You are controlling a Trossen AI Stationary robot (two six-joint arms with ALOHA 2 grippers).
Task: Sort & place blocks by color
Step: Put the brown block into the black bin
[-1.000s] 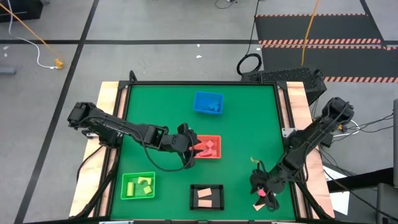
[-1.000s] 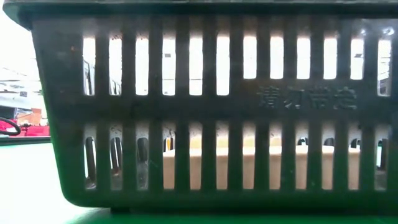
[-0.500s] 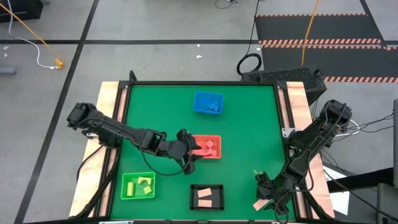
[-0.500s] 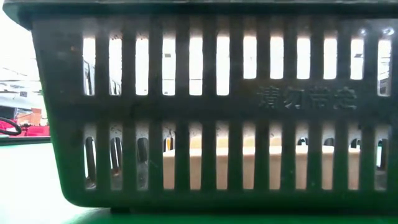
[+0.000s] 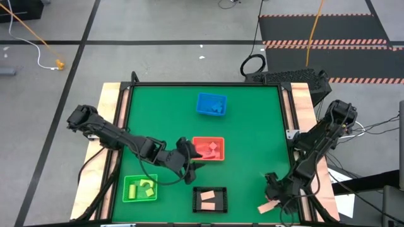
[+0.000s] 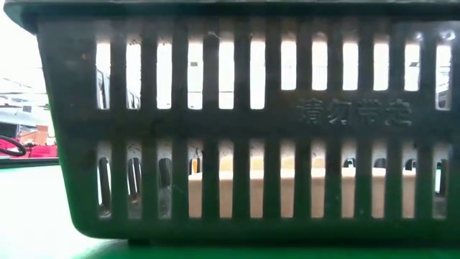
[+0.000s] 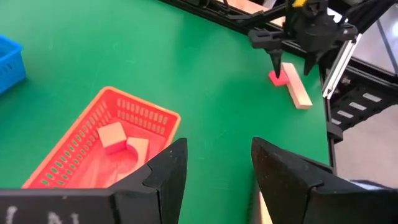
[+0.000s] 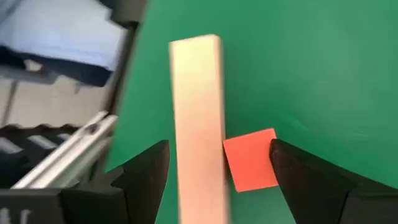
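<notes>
A tan bar (image 8: pixel 196 124) and a red cube (image 8: pixel 250 160) lie side by side flat on the green mat near the table's near right corner; the left wrist view shows the tan bar (image 7: pixel 297 92) and the red cube (image 7: pixel 278 78) too. My right gripper (image 8: pixel 227 180) is open above them, pointing down, one finger on the outer side of each. In the high view my right gripper (image 5: pixel 276 191) hides the cube, and only the end of the tan bar (image 5: pixel 265 207) shows. My left gripper (image 5: pixel 190 168) is open and empty, just on the near side of the red bin (image 5: pixel 209 149).
The red bin (image 7: pixel 93 149) holds pink blocks. A blue bin (image 5: pixel 211 104) with blue pieces sits farther back. A green bin (image 5: pixel 140 188) with yellow blocks and a black bin (image 5: pixel 209 199) with tan blocks stand at the near edge. The black bin's slotted wall (image 6: pixel 230 129) fills the low view.
My left gripper has drawn back from over the red bin toward the table's near edge, staying open. My right gripper has shifted slightly toward the right over the red cube, which it now covers in the high view.
</notes>
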